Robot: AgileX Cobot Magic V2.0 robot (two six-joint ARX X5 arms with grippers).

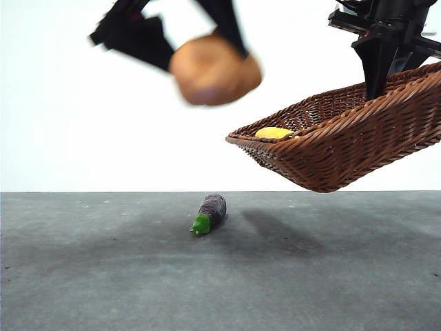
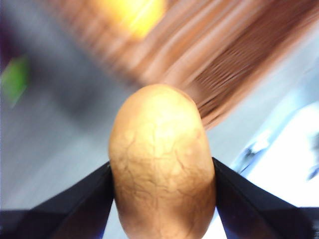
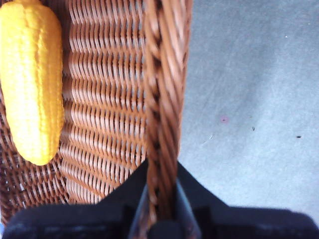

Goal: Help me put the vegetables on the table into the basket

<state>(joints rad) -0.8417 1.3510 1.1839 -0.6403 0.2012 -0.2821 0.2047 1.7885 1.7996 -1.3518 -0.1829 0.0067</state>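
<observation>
My left gripper [image 1: 213, 58] is shut on the orange-brown potato [image 1: 214, 69] and holds it high in the air, just left of the basket; the potato fills the left wrist view [image 2: 162, 164]. My right gripper [image 1: 377, 86] is shut on the braided rim of the brown wicker basket [image 1: 344, 148] and holds it tilted above the table [image 1: 103, 276]. The rim shows between its jaws in the right wrist view [image 3: 164, 99]. The yellow corn [image 1: 273, 132] lies inside the basket [image 3: 32, 79]. The purple eggplant [image 1: 210, 212] with green stem lies on the table below.
The dark grey table stretches wide in front of and to both sides of the eggplant. A plain white wall [image 1: 69, 124] stands behind.
</observation>
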